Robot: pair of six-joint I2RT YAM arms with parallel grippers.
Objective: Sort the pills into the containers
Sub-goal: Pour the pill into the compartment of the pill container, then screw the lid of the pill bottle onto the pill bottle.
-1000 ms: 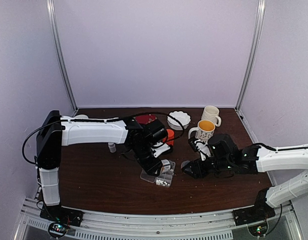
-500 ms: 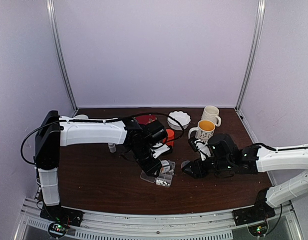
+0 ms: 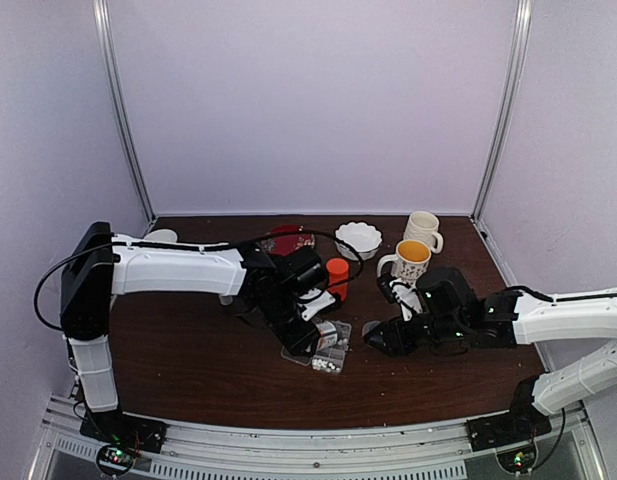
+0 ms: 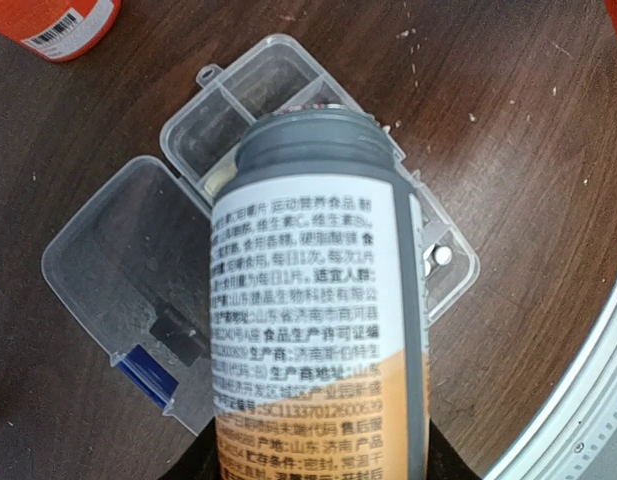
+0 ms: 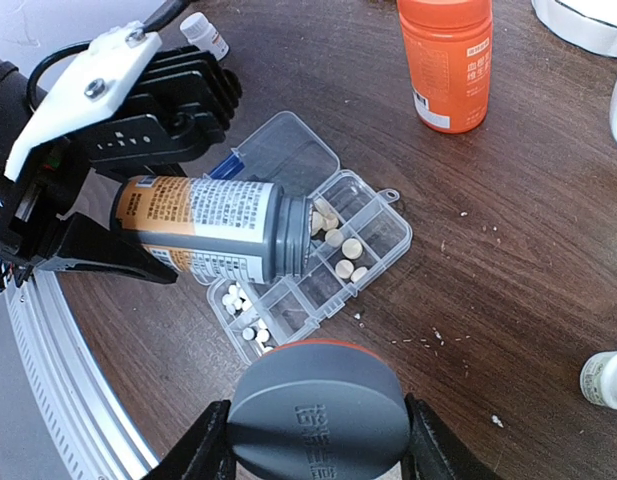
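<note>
The clear pill organizer (image 3: 326,352) lies open near the table's front, its lid (image 4: 108,260) flat beside it. My left gripper (image 3: 310,333) is shut on a grey bottle with a white and orange label (image 4: 313,300). The bottle lies tipped, its open mouth (image 5: 293,235) over the organizer's (image 5: 383,240) cells. Pale yellowish pills (image 5: 340,255) lie in the cells at the mouth. Tiny white pills (image 5: 243,310) fill an end cell, also in the left wrist view (image 4: 443,255). My right gripper (image 5: 318,445) is shut on the grey bottle cap (image 5: 318,405), just right of the organizer (image 3: 376,338).
An orange bottle (image 3: 336,274) stands just behind the organizer. Two mugs (image 3: 410,262) and a white bowl (image 3: 357,238) stand at the back right, a red dish (image 3: 286,238) at the back. Small white bottles (image 5: 203,32) (image 5: 608,378) stand nearby. The metal rail (image 4: 588,420) runs along the front edge.
My left wrist has shifted a little to the left and nearer, keeping the tipped bottle over the organizer. The orange bottle shows more. The right arm has not moved.
</note>
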